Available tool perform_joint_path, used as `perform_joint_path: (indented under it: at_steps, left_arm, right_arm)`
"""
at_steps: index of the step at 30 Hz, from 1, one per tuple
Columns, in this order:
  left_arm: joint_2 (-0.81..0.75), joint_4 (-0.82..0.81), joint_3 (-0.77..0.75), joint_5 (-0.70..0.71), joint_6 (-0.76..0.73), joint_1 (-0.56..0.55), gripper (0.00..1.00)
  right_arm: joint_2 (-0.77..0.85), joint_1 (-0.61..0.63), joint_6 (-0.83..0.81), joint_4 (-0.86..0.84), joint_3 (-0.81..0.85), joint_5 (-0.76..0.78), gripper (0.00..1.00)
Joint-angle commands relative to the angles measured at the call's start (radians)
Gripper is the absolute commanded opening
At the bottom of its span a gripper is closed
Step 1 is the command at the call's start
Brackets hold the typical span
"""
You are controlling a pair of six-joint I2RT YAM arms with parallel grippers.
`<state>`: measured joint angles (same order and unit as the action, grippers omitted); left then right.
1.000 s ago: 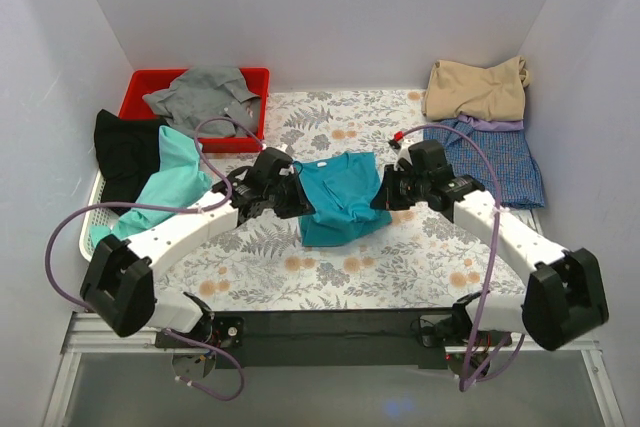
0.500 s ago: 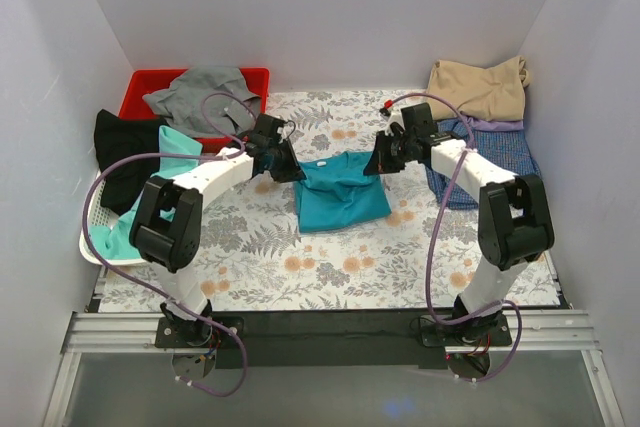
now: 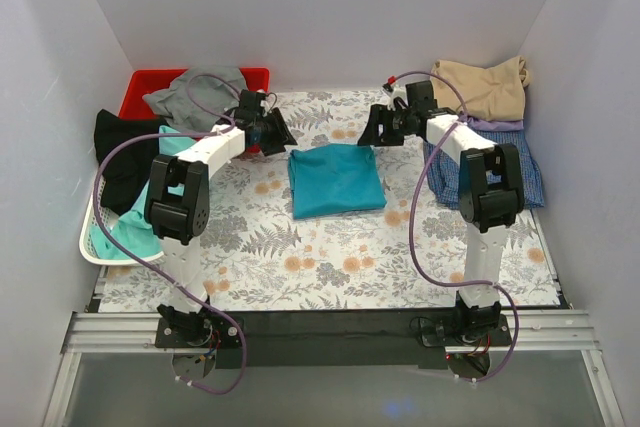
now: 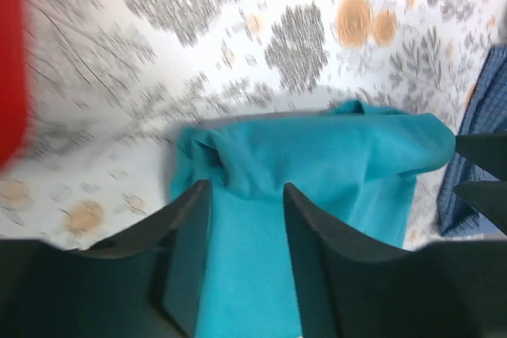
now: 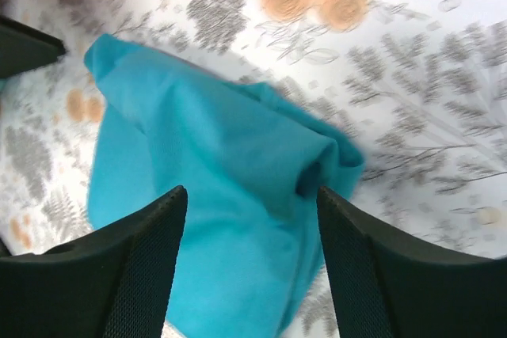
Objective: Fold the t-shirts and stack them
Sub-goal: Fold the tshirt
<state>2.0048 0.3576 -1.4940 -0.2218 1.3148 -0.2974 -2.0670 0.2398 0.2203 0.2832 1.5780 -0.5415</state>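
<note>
A teal-blue t-shirt lies folded in a rough square at the middle of the flowered table. My left gripper hovers just beyond its far left corner, open and holding nothing. My right gripper hangs open past the far right corner. In the left wrist view the teal shirt shows below the parted left gripper. The right wrist view has the teal shirt under the wide-apart right gripper. A tan t-shirt rests on a blue-purple checked one at the far right.
A red bin at the far left holds a grey shirt. A black shirt and a mint-green shirt drape over a white basket on the left. White walls close in three sides.
Both grippers carried the shirt's near edge toward the far side, opened and let go. The teal shirt now lies flat and folded. Both arms have reached out farther from their bases.
</note>
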Motion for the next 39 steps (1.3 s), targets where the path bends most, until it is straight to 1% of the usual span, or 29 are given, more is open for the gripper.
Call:
perform_joint_path:
  at_steps: [1, 2, 3, 5, 6, 8, 10, 11, 12, 14, 15, 17, 18, 23, 24, 26, 27, 31, 35, 36, 39]
  left_arm:
    - [-0.017, -0.002, -0.072, 0.085, -0.026, 0.03, 0.43]
    - [-0.027, -0.002, -0.069, 0.082, -0.031, 0.033, 0.46]
    - [-0.041, 0.007, -0.072, 0.073, -0.057, 0.034, 0.66]
    - [-0.063, 0.021, -0.054, 0.076, -0.052, 0.034, 0.67]
    - [-0.098, 0.015, -0.037, 0.081, -0.049, 0.034, 0.67]
    - [-0.124, -0.002, -0.005, 0.035, -0.055, 0.034, 0.68]
    - [-0.147, -0.041, 0.011, -0.042, -0.061, 0.034, 0.68]
    - [-0.149, -0.055, 0.015, -0.153, -0.058, 0.034, 0.68]
    - [-0.146, -0.084, 0.018, -0.206, -0.054, 0.03, 0.68]
    - [-0.115, -0.117, 0.02, -0.318, -0.029, 0.027, 0.68]
    - [-0.101, -0.147, 0.017, -0.406, -0.02, 0.02, 0.68]
    - [-0.058, -0.175, 0.015, -0.459, 0.01, 0.011, 0.67]
    - [-0.043, -0.215, 0.02, -0.506, 0.021, 0.009, 0.67]
    - [0.032, -0.325, 0.02, -0.579, 0.099, 0.003, 0.67]
    - [0.058, -0.351, 0.018, -0.59, 0.11, 0.003, 0.67]
    - [0.086, -0.351, 0.015, -0.591, 0.127, 0.003, 0.67]
    - [0.109, -0.386, 0.012, -0.59, 0.133, 0.003, 0.67]
    - [0.156, -0.388, 0.0, -0.551, 0.127, 0.003, 0.66]
    - [0.18, -0.364, -0.011, -0.441, 0.075, 0.006, 0.65]
    - [0.183, -0.317, -0.02, -0.417, 0.06, 0.006, 0.65]
    - [0.177, -0.257, -0.034, -0.34, -0.002, 0.007, 0.65]
  right_arm:
    - [-0.005, -0.046, -0.055, -0.062, 0.069, 0.041, 0.73]
    - [0.004, -0.051, -0.062, -0.061, 0.071, 0.043, 0.73]
    - [0.033, -0.059, -0.071, -0.065, 0.066, 0.07, 0.74]
    - [0.063, -0.057, -0.088, -0.067, 0.042, 0.083, 0.74]
    - [0.091, -0.057, -0.091, -0.068, 0.031, 0.09, 0.74]
    - [0.128, -0.057, -0.09, -0.068, -0.006, 0.06, 0.74]
    - [0.14, -0.057, -0.07, -0.07, -0.03, 0.006, 0.75]
    - [0.14, -0.054, -0.062, -0.07, -0.042, -0.029, 0.74]
    - [0.139, -0.044, -0.049, -0.072, -0.049, -0.06, 0.73]
    - [0.139, -0.024, -0.045, -0.07, -0.064, -0.066, 0.73]
    - [0.134, -0.007, -0.044, -0.072, -0.067, -0.063, 0.73]
    - [0.117, 0.001, -0.02, -0.082, -0.076, -0.084, 0.72]
    - [0.108, 0.006, -0.013, -0.087, -0.076, -0.107, 0.71]
    - [0.048, 0.01, 0.011, -0.099, -0.064, -0.15, 0.7]
    - [0.045, 0.013, 0.011, -0.099, -0.059, -0.155, 0.7]
    - [0.035, 0.013, 0.01, -0.099, -0.056, -0.143, 0.7]
    - [0.025, 0.012, 0.014, -0.096, -0.053, -0.124, 0.7]
    - [-0.019, 0.012, 0.008, -0.079, -0.032, -0.121, 0.7]
    - [-0.038, 0.013, -0.024, -0.075, -0.03, -0.013, 0.71]
    - [-0.041, 0.012, -0.033, -0.07, -0.026, 0.036, 0.71]
    - [-0.057, 0.006, -0.059, -0.059, -0.012, 0.112, 0.72]
